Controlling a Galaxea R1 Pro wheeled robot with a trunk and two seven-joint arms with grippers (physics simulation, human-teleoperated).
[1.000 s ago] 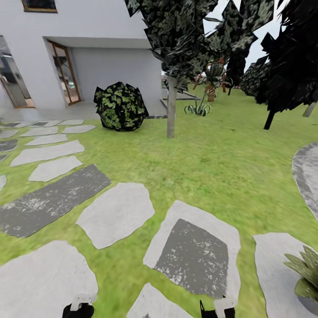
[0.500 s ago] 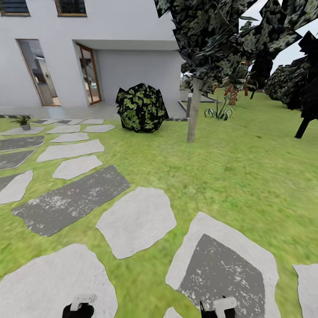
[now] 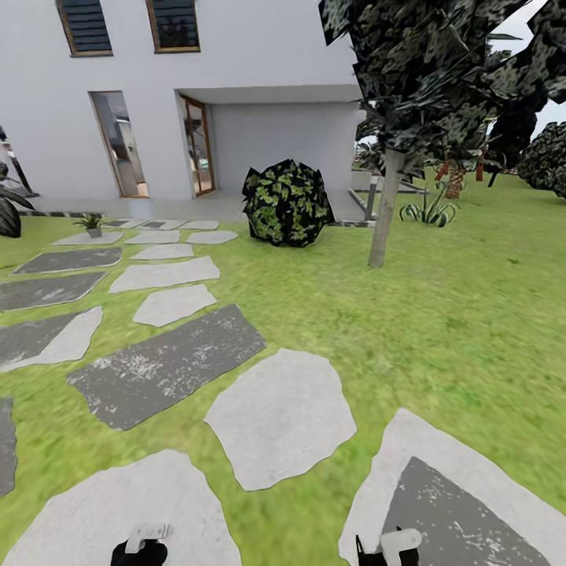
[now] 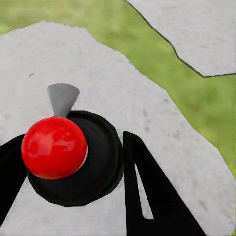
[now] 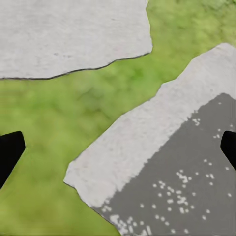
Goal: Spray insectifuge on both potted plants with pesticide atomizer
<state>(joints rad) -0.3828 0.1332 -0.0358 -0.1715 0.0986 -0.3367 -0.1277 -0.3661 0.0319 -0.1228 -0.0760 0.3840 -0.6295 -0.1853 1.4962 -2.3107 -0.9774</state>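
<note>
The pesticide atomizer is in my left gripper. Far off at the left, a small leafy potted plant point(image 3: 92, 223) stands on a pale stepping stone near the house; it is too small to make out its leaves. My left gripper point(image 4: 73, 135) is closed over a pale stone, and the atomizer's red ball on a black round part sits between its dark fingers point(image 4: 147, 187). My right gripper point(image 5: 118, 147) is open and empty above grass and a grey-speckled stone. Both arm ends point(image 3: 145, 542) point(image 3: 393, 546) peek in at the lower edge of the head view.
Irregular stepping stones point(image 3: 279, 417) cross the lawn point(image 3: 440, 330) toward a white house point(image 3: 259, 71). A round dark bush point(image 3: 287, 203) and a thin tree trunk point(image 3: 384, 208) stand ahead. A spiky grass clump point(image 3: 428, 212) grows behind the tree.
The camera has swung left: house, bush and tree slid right in the picture. The leafy rosette at the lower right edge has left the view. The arm ends keep their place.
</note>
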